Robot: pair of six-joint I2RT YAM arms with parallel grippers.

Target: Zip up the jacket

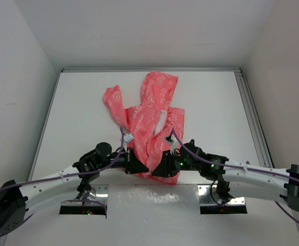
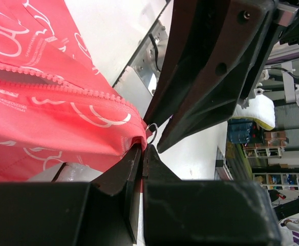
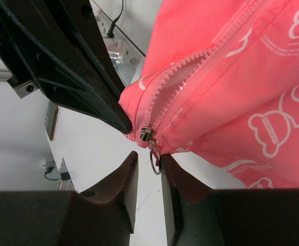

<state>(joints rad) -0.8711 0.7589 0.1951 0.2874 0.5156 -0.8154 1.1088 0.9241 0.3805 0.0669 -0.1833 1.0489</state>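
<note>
The coral-pink jacket [image 1: 149,113] lies crumpled on the white table, hood at the far side, front partly open. My left gripper [image 1: 138,165] is shut on the jacket's bottom hem [image 2: 131,139] beside the zipper; its tips meet in the left wrist view [image 2: 143,149]. My right gripper [image 1: 162,166] faces it at the same hem and is open by a narrow gap [image 3: 149,160]. The metal zipper slider [image 3: 147,134] sits at the bottom of the zipper teeth. Its ring pull [image 3: 155,160] hangs between my right fingers, against the right-hand one.
The white table [image 1: 78,113] has walls at the back and both sides and a metal rail [image 1: 252,118] along its right edge. Two metal base plates [image 1: 88,197] sit at the near edge. The left gripper's fingers [image 3: 72,66] loom close in the right wrist view.
</note>
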